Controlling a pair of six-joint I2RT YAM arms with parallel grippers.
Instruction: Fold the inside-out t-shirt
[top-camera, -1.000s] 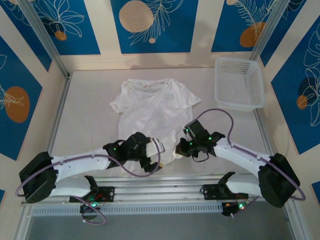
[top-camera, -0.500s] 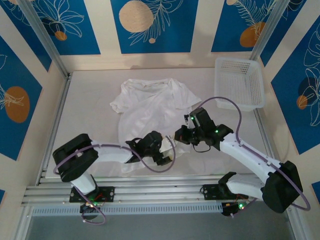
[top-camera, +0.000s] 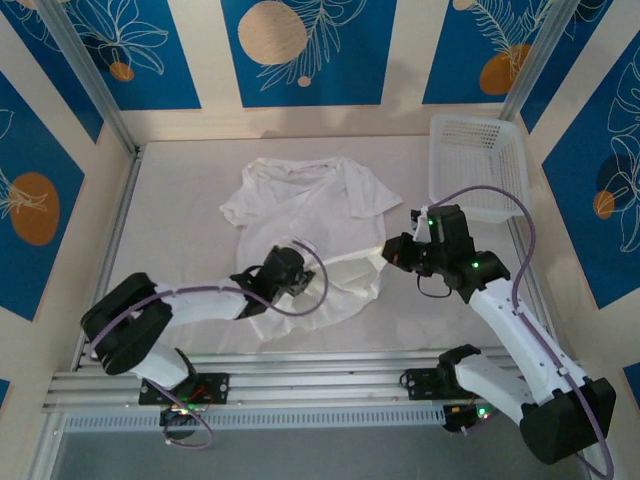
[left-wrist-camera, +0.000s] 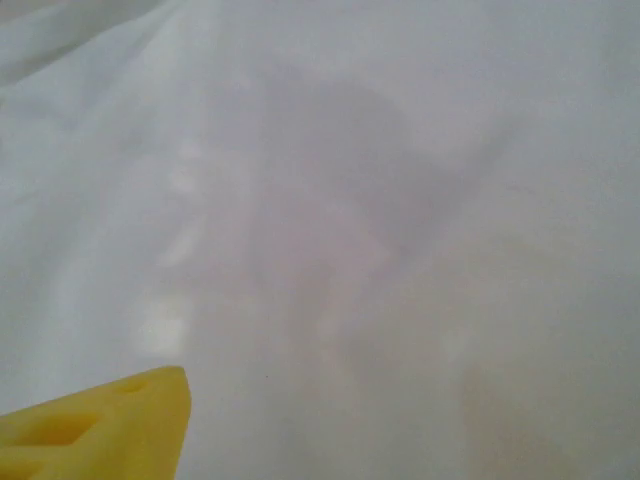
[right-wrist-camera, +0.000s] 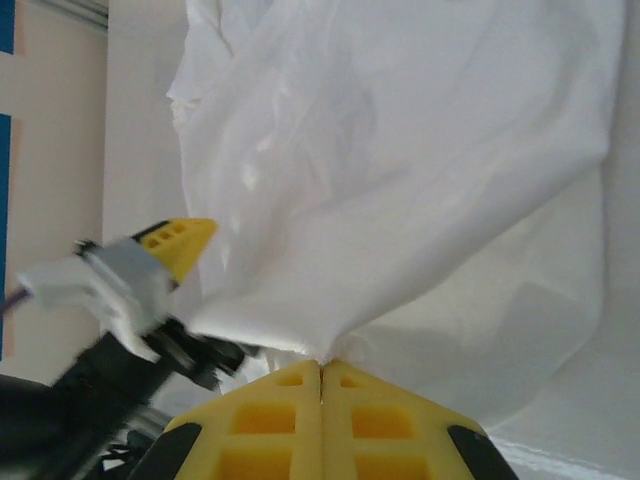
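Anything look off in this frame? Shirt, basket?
Nothing damaged or spilled. The t-shirt is bunched and wrinkled, its near edge stretched sideways toward the right gripper, which is shut on it. The basket sits upright at the far right.

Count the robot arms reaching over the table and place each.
2. The left arm reaches from the near left onto the lower part of the t-shirt; the right arm comes from the near right, jaws shut on its right edge.
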